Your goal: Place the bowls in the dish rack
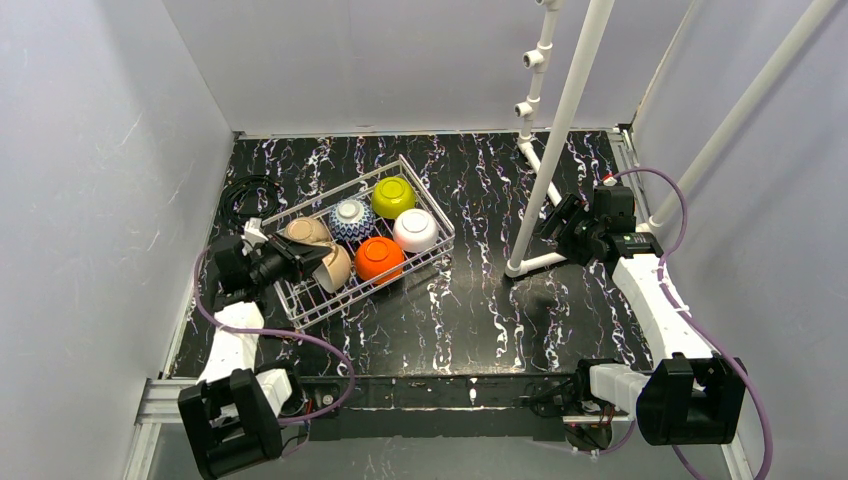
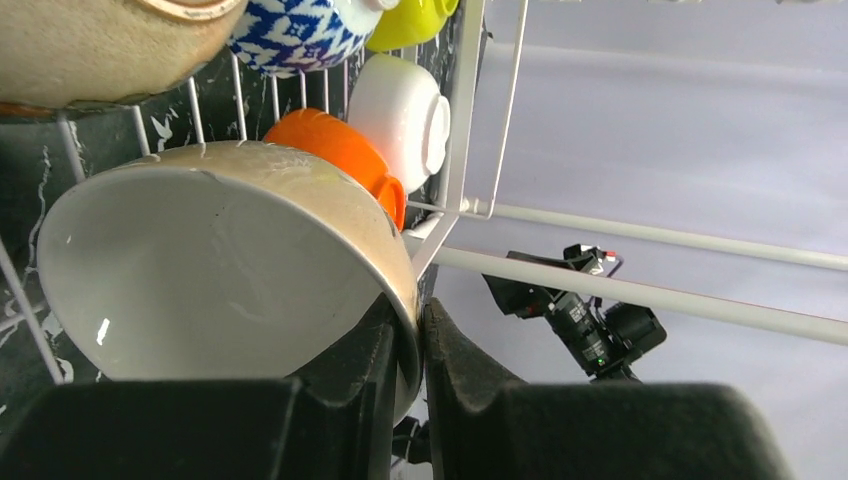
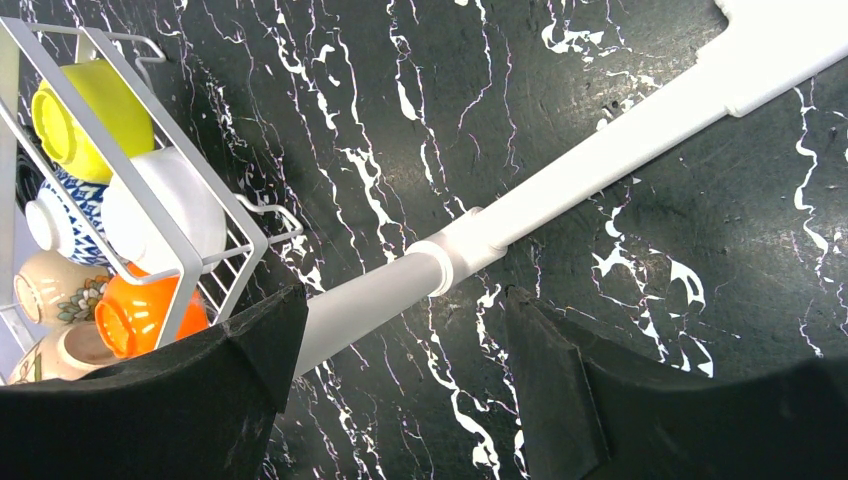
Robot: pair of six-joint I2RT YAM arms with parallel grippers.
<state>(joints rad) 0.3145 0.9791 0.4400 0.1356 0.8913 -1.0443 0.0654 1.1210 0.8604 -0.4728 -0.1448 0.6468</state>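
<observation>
The white wire dish rack lies left of the table's centre. Upside down in it are the yellow-green bowl, the blue-white patterned bowl, the white bowl, the orange bowl and a tan bowl. My left gripper is shut on the rim of the second tan bowl. It holds that bowl tilted on its side, white inside showing, over the rack's near left part beside the orange bowl. My right gripper is open and empty above the table, right of the rack.
A white pipe frame rises from the table right of the rack, and its foot pipe lies under my right gripper. A black cable coil lies at the back left. Grey walls enclose the black marbled table.
</observation>
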